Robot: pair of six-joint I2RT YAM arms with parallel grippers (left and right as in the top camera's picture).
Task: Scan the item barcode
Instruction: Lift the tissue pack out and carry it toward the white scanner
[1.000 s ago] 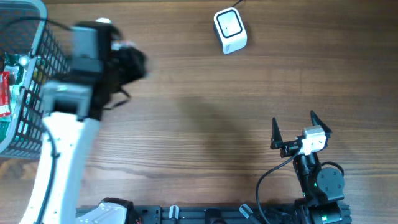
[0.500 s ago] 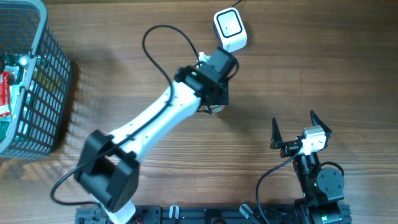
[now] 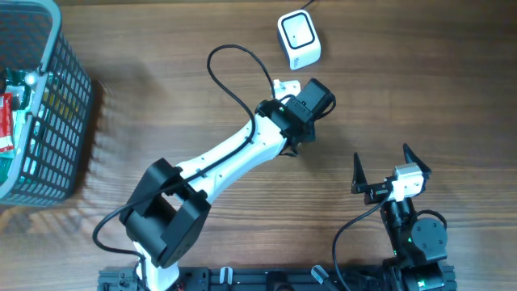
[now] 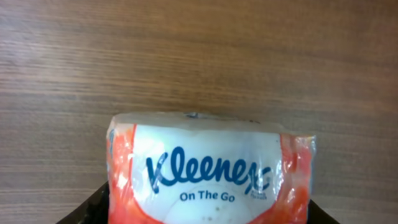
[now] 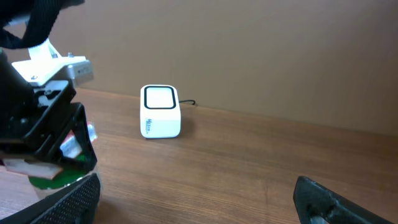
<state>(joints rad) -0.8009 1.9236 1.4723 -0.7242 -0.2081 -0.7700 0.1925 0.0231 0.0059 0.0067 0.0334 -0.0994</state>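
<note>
An orange and white Kleenex tissue pack (image 4: 208, 168) fills the lower half of the left wrist view, and my left gripper (image 4: 208, 214) is shut on it, with a black finger at each side. From overhead, the left gripper (image 3: 311, 101) hangs over the table just below and right of the white barcode scanner (image 3: 299, 39), and the pack is mostly hidden under it. The right wrist view shows the scanner (image 5: 160, 111) upright, screen on top, with the left gripper (image 5: 53, 127) to its left. My right gripper (image 3: 380, 171) stands open and empty near the front right.
A grey wire basket (image 3: 48, 121) with several packaged goods stands at the table's left edge. The scanner's cable runs off the back edge. The left arm's black cable loops above its forearm (image 3: 234, 153).
The left arm has swung from beside the basket at the left across to the middle, ending just below the scanner with the pack. The right arm has not moved.
</note>
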